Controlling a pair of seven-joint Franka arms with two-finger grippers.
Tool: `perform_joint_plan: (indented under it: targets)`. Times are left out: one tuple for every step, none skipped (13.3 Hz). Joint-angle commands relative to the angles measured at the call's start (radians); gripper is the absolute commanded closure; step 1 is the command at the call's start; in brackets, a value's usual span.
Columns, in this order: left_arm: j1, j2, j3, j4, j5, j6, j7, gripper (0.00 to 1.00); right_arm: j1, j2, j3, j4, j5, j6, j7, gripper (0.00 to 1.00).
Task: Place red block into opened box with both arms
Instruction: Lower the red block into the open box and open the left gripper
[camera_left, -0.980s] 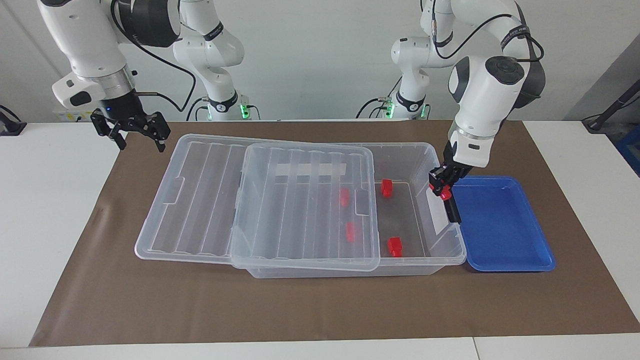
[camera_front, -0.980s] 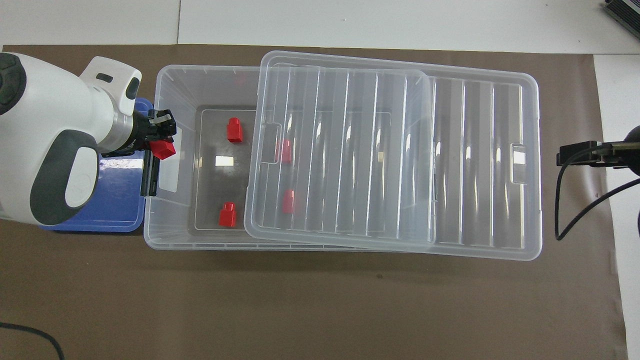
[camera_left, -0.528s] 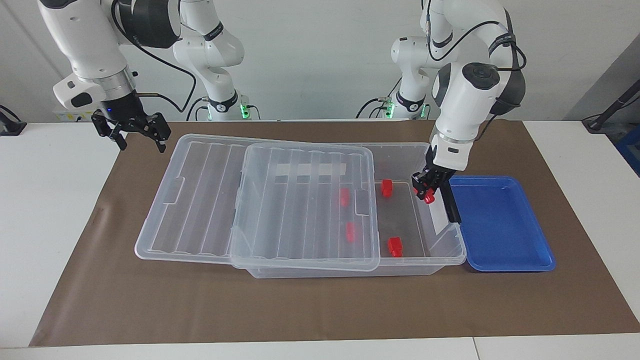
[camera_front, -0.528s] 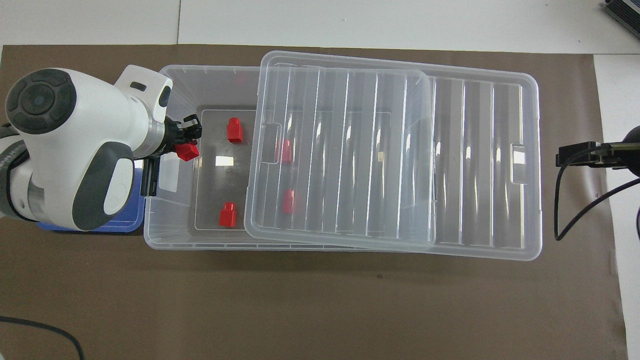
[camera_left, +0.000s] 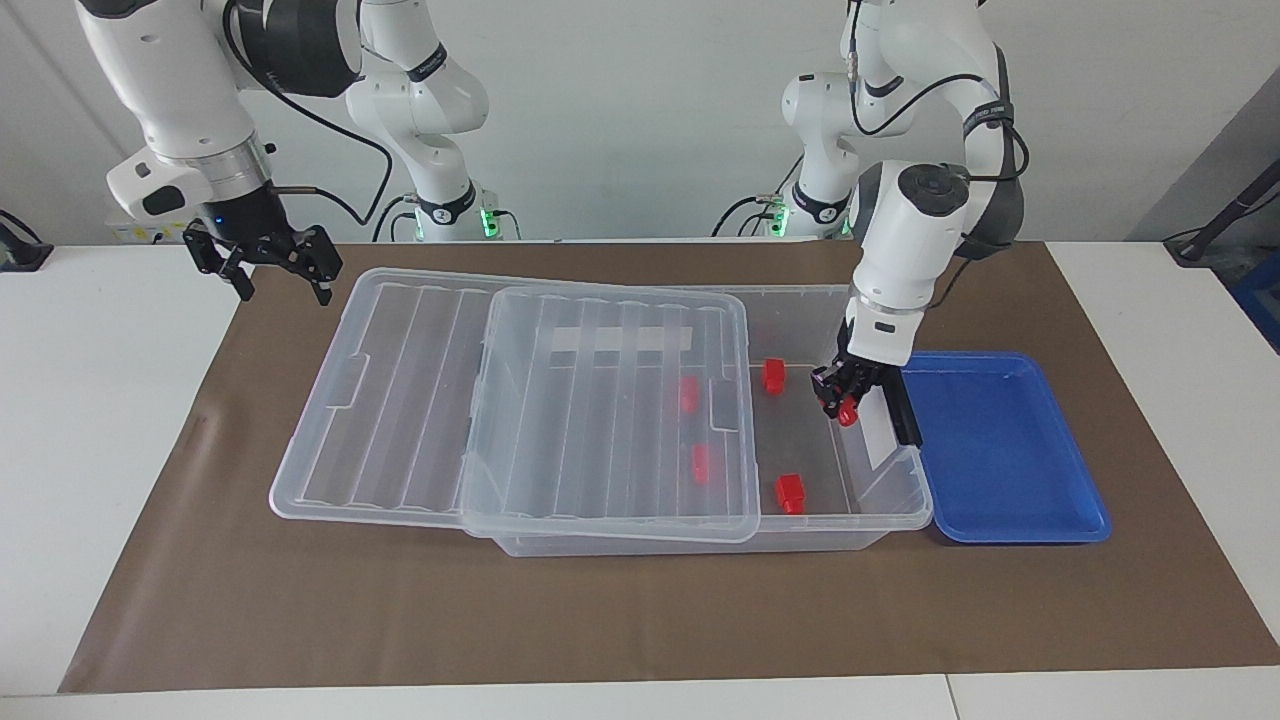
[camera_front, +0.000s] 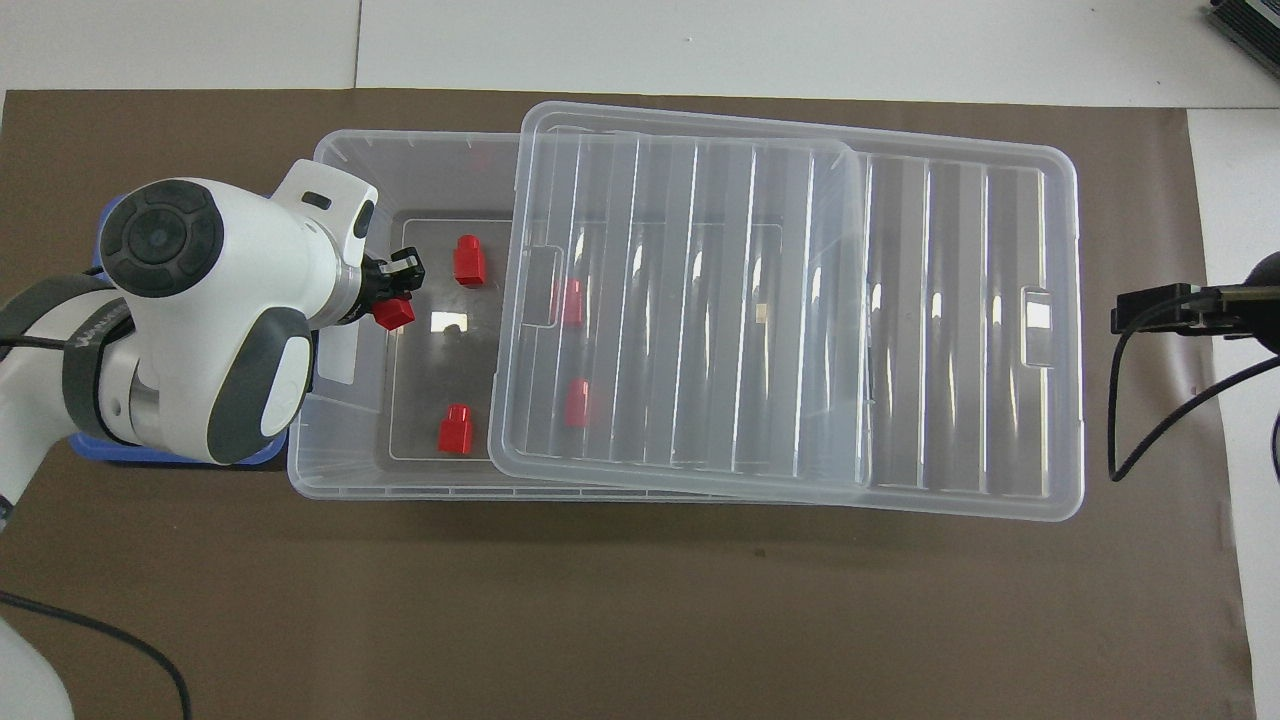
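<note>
My left gripper (camera_left: 845, 402) (camera_front: 396, 300) is shut on a small red block (camera_left: 848, 411) (camera_front: 394, 314). It hangs inside the open end of the clear box (camera_left: 880, 505) (camera_front: 335, 150), well above the floor. Several more red blocks lie in the box: two in the open part (camera_left: 773, 375) (camera_left: 790, 493), two under the ribbed clear lid (camera_left: 600, 400) (camera_front: 760, 300). The lid is slid toward the right arm's end and covers most of the box. My right gripper (camera_left: 268, 270) waits open, over the mat beside the lid's end.
A shallow blue tray (camera_left: 1000, 450) lies against the box at the left arm's end, beside the box's black handle bar (camera_left: 905, 415). The left arm covers most of the tray in the overhead view. Brown mat (camera_left: 640, 610) lies under everything.
My left gripper has carried the red block from over the box's end wall by the tray inward and down, over the open part of the box. The right arm has not moved.
</note>
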Motion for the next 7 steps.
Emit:
perform_joint_plan:
  targets:
    - [-0.037, 0.023, 0.015, -0.022, 0.028, 0.044, -0.017, 1.00, -0.012, -0.010, 0.003, -0.016, 0.024, 0.006, 0.000, 0.00]
    - [-0.050, 0.031, 0.016, -0.025, 0.035, 0.053, -0.019, 1.00, -0.012, -0.011, 0.003, -0.016, 0.024, 0.006, 0.000, 0.00]
    - [-0.051, 0.039, 0.016, -0.034, 0.043, 0.058, -0.028, 1.00, -0.012, -0.011, 0.003, -0.018, 0.024, 0.006, 0.000, 0.00]
    - [-0.057, 0.048, 0.016, -0.042, 0.055, 0.073, -0.028, 1.00, -0.012, -0.011, 0.003, -0.019, 0.024, 0.006, -0.002, 0.00]
    - [-0.058, 0.060, 0.016, -0.048, 0.061, 0.092, -0.031, 1.00, -0.012, -0.011, 0.003, -0.019, 0.024, 0.006, -0.002, 0.00]
    - [-0.068, 0.080, 0.016, -0.051, 0.067, 0.109, -0.051, 1.00, -0.012, -0.013, 0.003, -0.021, 0.024, 0.006, -0.002, 0.00]
    - [-0.082, 0.106, 0.016, -0.051, 0.101, 0.128, -0.080, 1.00, -0.013, -0.013, 0.002, -0.024, 0.024, 0.008, -0.003, 0.00]
